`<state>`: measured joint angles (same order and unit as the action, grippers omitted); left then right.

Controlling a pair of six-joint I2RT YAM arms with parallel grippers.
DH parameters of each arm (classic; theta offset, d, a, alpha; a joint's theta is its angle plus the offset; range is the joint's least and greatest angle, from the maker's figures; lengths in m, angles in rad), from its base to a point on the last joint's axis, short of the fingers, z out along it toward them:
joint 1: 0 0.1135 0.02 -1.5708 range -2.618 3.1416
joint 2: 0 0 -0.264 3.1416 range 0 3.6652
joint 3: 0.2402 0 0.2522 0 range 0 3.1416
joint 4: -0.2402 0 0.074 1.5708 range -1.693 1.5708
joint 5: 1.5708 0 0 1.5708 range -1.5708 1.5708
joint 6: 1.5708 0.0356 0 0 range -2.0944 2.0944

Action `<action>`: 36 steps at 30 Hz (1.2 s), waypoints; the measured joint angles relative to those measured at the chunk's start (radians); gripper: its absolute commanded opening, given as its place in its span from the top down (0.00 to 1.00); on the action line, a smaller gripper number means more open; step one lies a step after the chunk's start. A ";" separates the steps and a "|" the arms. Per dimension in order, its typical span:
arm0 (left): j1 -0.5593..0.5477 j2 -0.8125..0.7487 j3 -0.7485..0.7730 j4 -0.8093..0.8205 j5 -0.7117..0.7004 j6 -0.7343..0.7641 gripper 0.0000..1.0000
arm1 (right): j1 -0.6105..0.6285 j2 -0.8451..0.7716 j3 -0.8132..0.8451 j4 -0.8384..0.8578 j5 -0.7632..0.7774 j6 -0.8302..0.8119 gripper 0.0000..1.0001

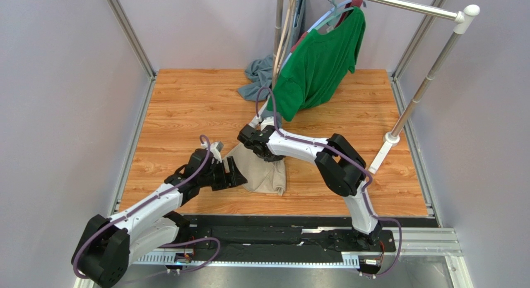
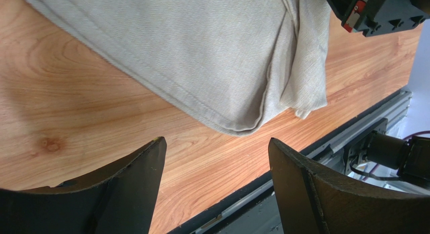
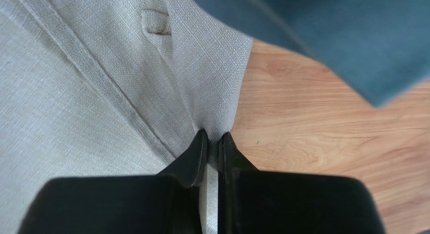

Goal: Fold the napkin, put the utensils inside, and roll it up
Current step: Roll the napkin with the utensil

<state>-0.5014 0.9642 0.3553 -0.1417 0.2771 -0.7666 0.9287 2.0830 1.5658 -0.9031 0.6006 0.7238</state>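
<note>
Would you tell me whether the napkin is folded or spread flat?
Folded: the napkin shows doubled layers, with hemmed edges stacked at its near corner.

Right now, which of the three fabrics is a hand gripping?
The plain beige woven napkin, pinched by the right hand; the green shirt hangs up, and the grey-blue cloth lies crumpled beside it.

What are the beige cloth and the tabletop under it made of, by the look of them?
The napkin looks like woven fabric, probably linen or cotton, with a matte finish: a fine criss-cross weave and a stitched hem show. The tabletop has a wood look, smooth with a faint sheen: grain lines and a knot show, though it could be printed laminate rather than solid wood.
</note>
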 measured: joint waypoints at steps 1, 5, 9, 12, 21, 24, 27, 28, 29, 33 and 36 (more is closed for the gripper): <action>0.003 -0.006 0.000 -0.010 -0.003 0.005 0.17 | 0.003 0.021 0.023 -0.026 0.018 0.001 1.00; 0.008 -0.026 0.000 -0.036 -0.003 0.023 0.17 | 0.017 0.085 0.107 -0.122 0.076 0.013 1.00; 0.011 -0.051 -0.002 -0.065 -0.001 0.040 0.17 | 0.051 0.186 0.259 -0.262 0.138 0.036 1.00; 0.012 -0.090 -0.006 -0.082 0.002 0.046 0.17 | 0.077 0.275 0.403 -0.355 0.181 0.050 1.00; 0.021 -0.214 -0.026 -0.148 0.008 0.042 0.17 | 0.109 0.439 0.625 -0.436 0.267 0.066 0.98; 0.020 -0.248 -0.034 -0.165 0.009 0.039 0.17 | 0.112 0.440 0.627 -0.444 0.266 0.076 0.93; 0.019 -0.281 -0.035 -0.174 0.013 0.039 0.17 | 0.111 0.440 0.627 -0.446 0.246 0.080 0.85; 0.019 -0.292 -0.035 -0.177 0.014 0.039 0.17 | 0.111 0.439 0.623 -0.446 0.234 0.079 0.82; 0.019 -0.304 -0.035 -0.182 0.015 0.039 0.17 | 0.111 0.432 0.609 -0.443 0.223 0.078 0.79; 0.019 -0.388 -0.035 -0.223 0.011 0.034 0.17 | 0.111 0.388 0.562 -0.434 0.148 0.072 0.69; 0.019 -0.442 -0.031 -0.260 0.008 0.027 0.17 | 0.111 0.359 0.552 -0.415 0.087 0.071 0.64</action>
<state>-0.4820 0.5220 0.3248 -0.4019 0.2852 -0.7395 1.0393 2.4416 2.1181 -1.3178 0.6880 0.7948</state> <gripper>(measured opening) 0.833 0.323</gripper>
